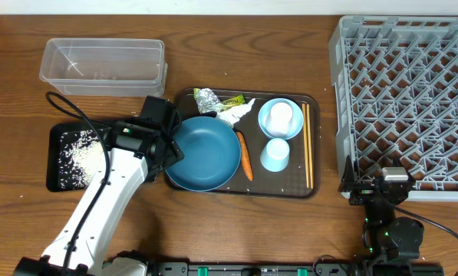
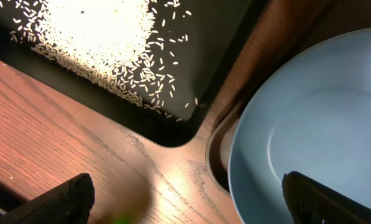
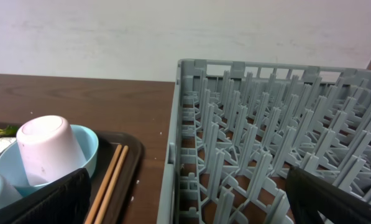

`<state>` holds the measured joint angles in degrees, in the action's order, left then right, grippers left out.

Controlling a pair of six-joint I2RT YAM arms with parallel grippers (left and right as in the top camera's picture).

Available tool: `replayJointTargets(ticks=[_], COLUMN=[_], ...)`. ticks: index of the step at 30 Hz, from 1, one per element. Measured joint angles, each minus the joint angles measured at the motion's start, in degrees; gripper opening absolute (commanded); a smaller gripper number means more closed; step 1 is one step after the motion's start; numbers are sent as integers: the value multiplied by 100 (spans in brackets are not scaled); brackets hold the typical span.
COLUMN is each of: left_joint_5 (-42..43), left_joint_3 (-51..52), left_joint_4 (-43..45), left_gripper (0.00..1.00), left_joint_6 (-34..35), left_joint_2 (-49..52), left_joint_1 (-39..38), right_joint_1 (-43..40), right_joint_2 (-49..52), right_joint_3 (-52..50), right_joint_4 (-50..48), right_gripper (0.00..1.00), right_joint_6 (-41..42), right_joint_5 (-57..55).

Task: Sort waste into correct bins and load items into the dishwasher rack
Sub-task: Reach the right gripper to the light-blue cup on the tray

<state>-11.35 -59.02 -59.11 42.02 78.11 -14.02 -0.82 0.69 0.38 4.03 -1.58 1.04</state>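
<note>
Left gripper (image 2: 186, 186): released, spread wide over the large dark-blue round bowl's (image 1: 205, 153) left rim.
Bowl: on the brown serving tray's (image 1: 309, 188) left end.
Loose white rice (image 1: 83, 153): lay in the shallow black rectangular tray (image 1: 56, 180).
Right gripper (image 3: 188, 186): released, empty, beside the grey plastic lattice rack's (image 1: 409, 92) corner.

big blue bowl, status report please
Left gripper open at left rim of bowl. Right gripper open by rack. Bowl empty on brown tray, not racked. Carrot close on its right.

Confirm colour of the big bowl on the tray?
Dark blue bowl, clearest in the overhead view.
</note>
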Motion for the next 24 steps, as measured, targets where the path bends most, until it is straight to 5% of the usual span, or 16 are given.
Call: replayJointTargets(ticks=[8, 16, 24], left_joint_5=[0, 0, 0], left_joint_3=[0, -2, -4], left_joint_4=[-4, -4, -4], left_gripper=[99, 99, 98], left_joint_6=[0, 0, 0], left_joint_2=[0, 0, 0], left_joint_1=[0, 0, 0], right_joint_1=[0, 0, 0], right_joint_2=[0, -2, -2], right_joint_3=[0, 0, 0], right_joint_4=[-273, -767, -1506], right_gripper=[99, 99, 99], right_joint_6=[496, 4306, 6483], right_joint_5=[699, 4321, 5289])
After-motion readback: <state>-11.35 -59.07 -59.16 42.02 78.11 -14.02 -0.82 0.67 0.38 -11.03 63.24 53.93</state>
